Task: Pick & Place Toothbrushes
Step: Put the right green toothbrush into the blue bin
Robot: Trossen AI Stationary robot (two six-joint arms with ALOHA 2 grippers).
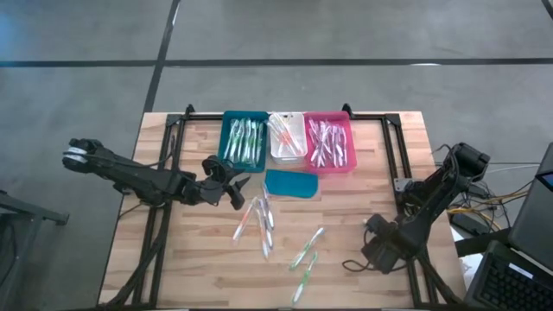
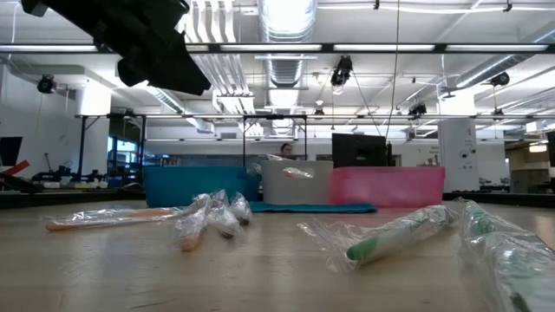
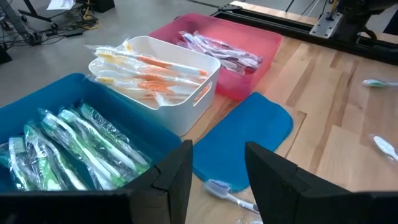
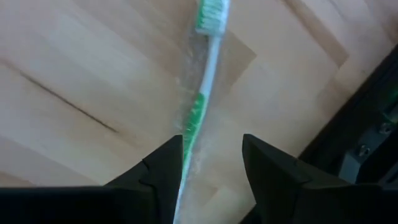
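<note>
The right pincer (image 4: pixel 208 171) is spread over a green toothbrush (image 4: pixel 202 93) on the counter (image 1: pixel 363 173) — pinch its middle, lift straight, then drop it in the blue bin (image 1: pixel 244 138) with the greens — orange in white (image 1: pixel 287 136), purple in pink (image 1: pixel 329 142); the left pincer (image 3: pixel 217 180) waits, spread, empty.

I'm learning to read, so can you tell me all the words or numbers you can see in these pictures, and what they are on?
There are no words or numbers to read here.
Toothbrushes in wrappers: no print that can be made out.
Teal bin, white bin, pink bin: no labels visible.
Blue lid: plain.
Room behind the table in the low view: any signs there are too small and blurred to read.
</note>
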